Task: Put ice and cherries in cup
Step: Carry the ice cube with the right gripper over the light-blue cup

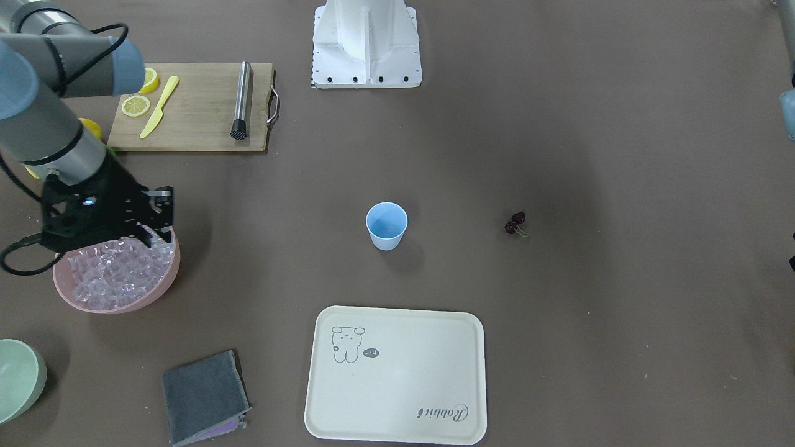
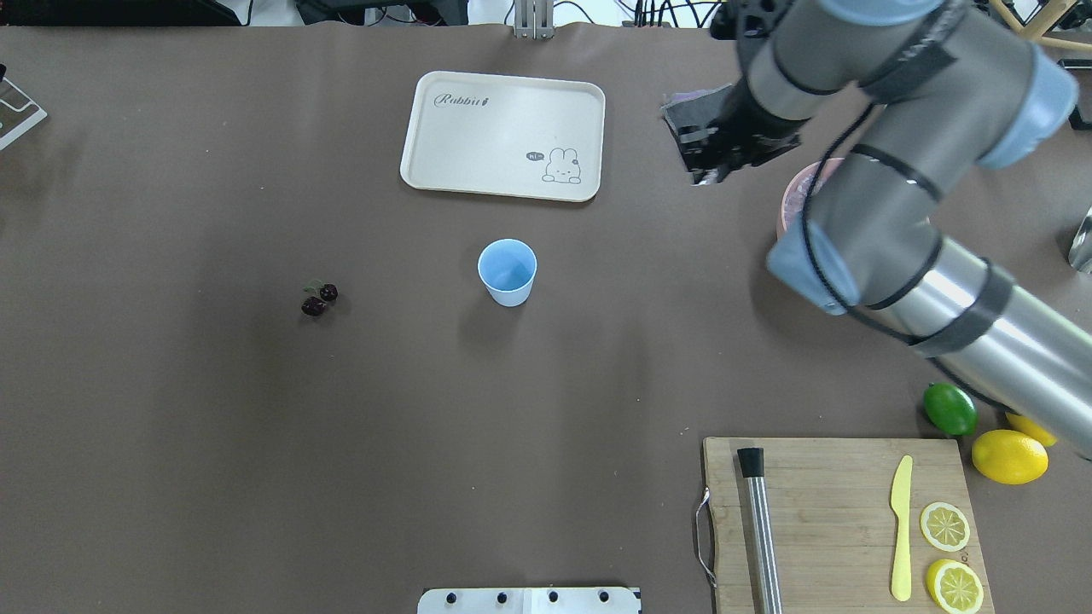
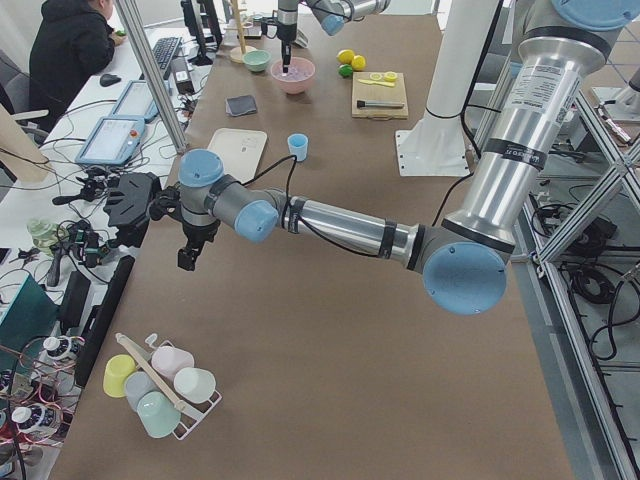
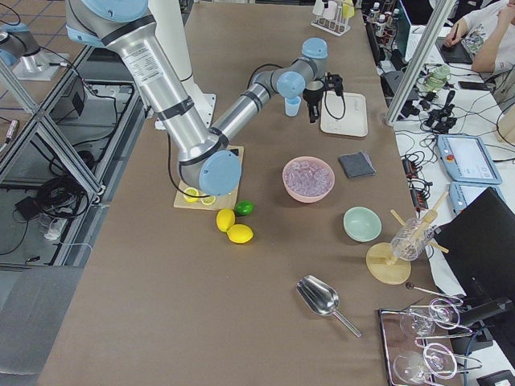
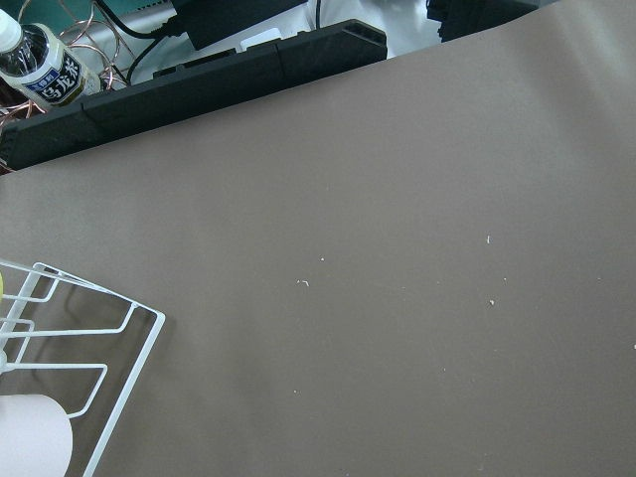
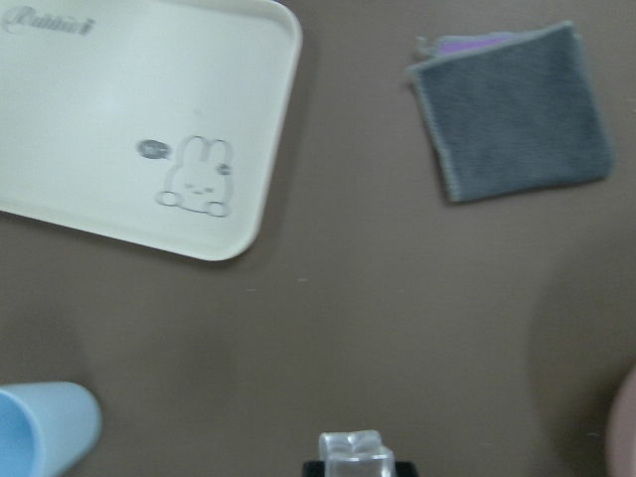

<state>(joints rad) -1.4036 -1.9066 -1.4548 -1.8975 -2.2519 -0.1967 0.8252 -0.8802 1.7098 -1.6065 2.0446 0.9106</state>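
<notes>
The light-blue cup (image 1: 386, 226) stands upright and empty at the table's middle; it also shows in the overhead view (image 2: 507, 271) and the right wrist view (image 6: 40, 427). The dark cherries (image 1: 515, 223) lie on the table apart from the cup, also in the overhead view (image 2: 319, 299). Many ice cubes (image 1: 112, 273) fill the pink bowl (image 1: 169, 278). My right gripper (image 1: 158, 225) hangs over the table between the bowl and the cup and is shut on one ice cube (image 6: 355, 453). My left gripper (image 3: 188, 255) hovers at the table's far left end; it is open.
A cream tray (image 1: 397, 372) and a grey cloth (image 1: 205, 397) lie beyond the cup. A cutting board (image 1: 199, 124) holds lemon slices, a yellow knife and a metal muddler. A pale green bowl (image 1: 18, 379), a lime (image 2: 949, 408) and lemons (image 2: 1009, 456) are nearby.
</notes>
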